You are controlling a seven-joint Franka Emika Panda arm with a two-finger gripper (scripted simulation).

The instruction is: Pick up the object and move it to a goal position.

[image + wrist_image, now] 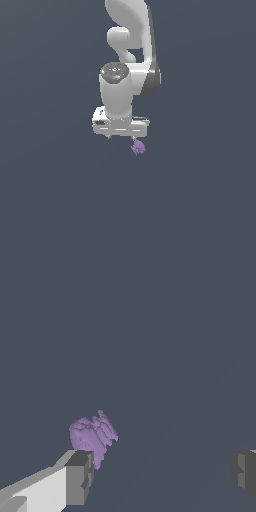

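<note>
- The gripper (160,476) stands wide open in the wrist view: two blocky grey fingertips (80,476) sit far apart, with nothing between them.
- One finger has a smooth white shank ending in a flat-faced, matte grey pad with sharp edges.
- The object (92,437) is a small lumpy light-purple piece, ridged and irregular, with a faceted, crumpled surface. It lies just beside that grey pad, just past its tip and not in the gap; whether it touches the pad is hard to tell.
- In the exterior view, the object (138,147) sits just below the white gripper (121,137), towards the exterior view's right end of it.
- The arm (125,75) is glossy white and rounded, with dark grey joints.
- No writing is readable.
- The surface (50,200) is plain, flat, dark blue-grey.
</note>
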